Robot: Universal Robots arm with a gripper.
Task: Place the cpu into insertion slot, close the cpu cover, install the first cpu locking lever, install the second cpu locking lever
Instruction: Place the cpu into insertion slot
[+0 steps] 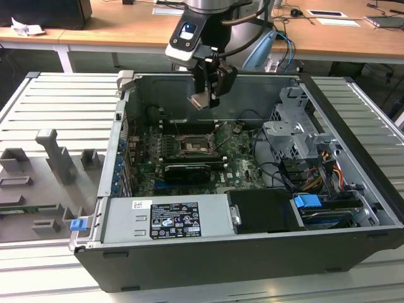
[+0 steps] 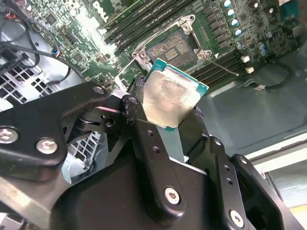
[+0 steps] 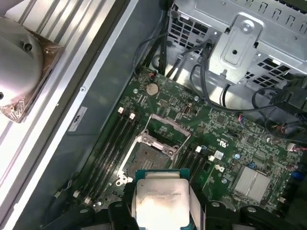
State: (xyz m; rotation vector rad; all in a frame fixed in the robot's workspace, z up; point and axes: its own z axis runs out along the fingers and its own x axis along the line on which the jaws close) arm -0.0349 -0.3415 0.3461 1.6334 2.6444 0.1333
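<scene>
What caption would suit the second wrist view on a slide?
Gripper holding the cpu by its edges, clear of the empty insertion slot.

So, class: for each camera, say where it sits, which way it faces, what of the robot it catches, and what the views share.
Exterior view: off the arm, looking down at an angle into the open computer case; shows the arm's end and gripper.
First wrist view: on the arm, looking down past the gripper-held cpu at the insertion slot.
Second wrist view: on the arm, close behind the black fingers, facing that slot.
Shared: all three show the cpu above the slot.
</scene>
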